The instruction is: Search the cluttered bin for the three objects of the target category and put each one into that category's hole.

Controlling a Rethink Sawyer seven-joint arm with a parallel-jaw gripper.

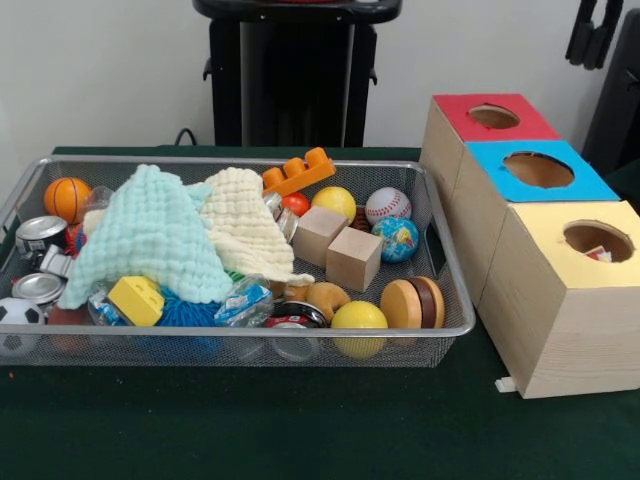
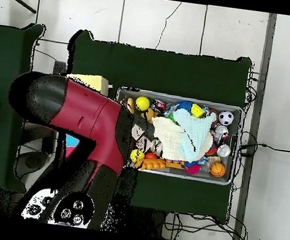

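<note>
Inside the hole (image 1: 598, 240) (yellow-topped box) a spotted cloth (image 1: 599, 254) shows.

no readable text, labels or numbers on the bin (image 1: 440, 250), boxes or toys

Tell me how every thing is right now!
bin, full of jumbled toys, balls and cans
mint-green cloth, crumpled, draped on top of the pile
cream cloth, crumpled, beside the mint one
hole in the yellow top, open, a white-and-red scrap showing inside
blue-topped box's hole, open, looks empty
red-topped box's hole, open, looks empty
</note>
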